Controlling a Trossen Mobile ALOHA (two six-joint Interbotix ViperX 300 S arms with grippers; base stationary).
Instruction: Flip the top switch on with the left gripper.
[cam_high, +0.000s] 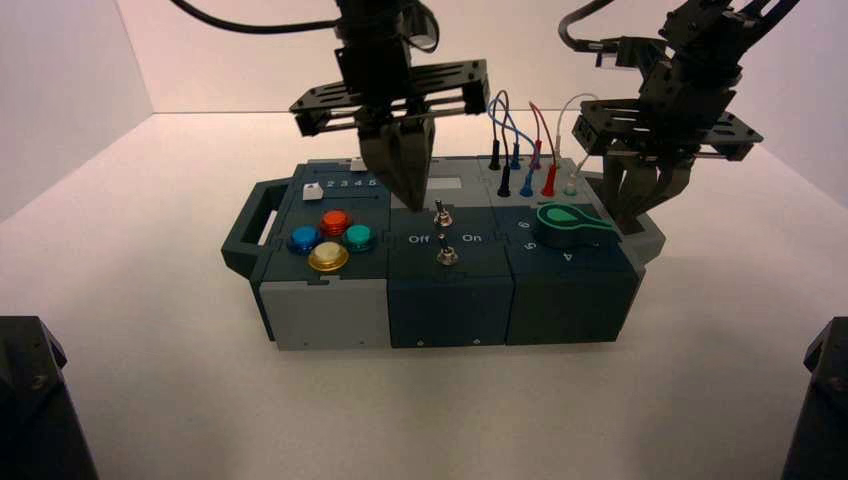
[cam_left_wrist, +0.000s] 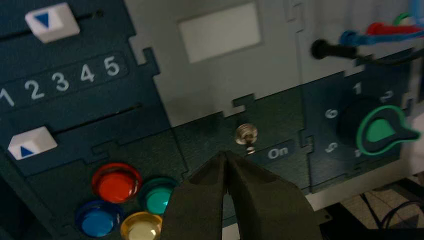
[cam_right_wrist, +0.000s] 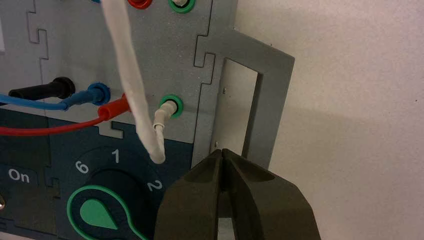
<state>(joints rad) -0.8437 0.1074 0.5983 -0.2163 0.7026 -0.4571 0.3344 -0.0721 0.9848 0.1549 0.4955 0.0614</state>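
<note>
The top switch (cam_high: 441, 214) is a small silver toggle at the middle of the box's dark panel, behind the "Off" and "On" lettering. It shows in the left wrist view (cam_left_wrist: 246, 135) just beyond the "On" label (cam_left_wrist: 277, 152). I cannot tell which way its lever is set. My left gripper (cam_high: 408, 195) is shut and empty, with its tips just to the left of the switch, on the "Off" side. In the left wrist view its tips (cam_left_wrist: 225, 155) lie close beside the toggle, and I cannot tell whether they touch it.
A second toggle (cam_high: 446, 255) stands nearer me on the same panel. Coloured buttons (cam_high: 329, 240) and white sliders (cam_left_wrist: 32, 142) lie to the left. The green knob (cam_high: 565, 222) and plugged wires (cam_high: 520, 150) lie to the right. My right gripper (cam_right_wrist: 222, 152) is shut over the box's right handle (cam_right_wrist: 270, 100).
</note>
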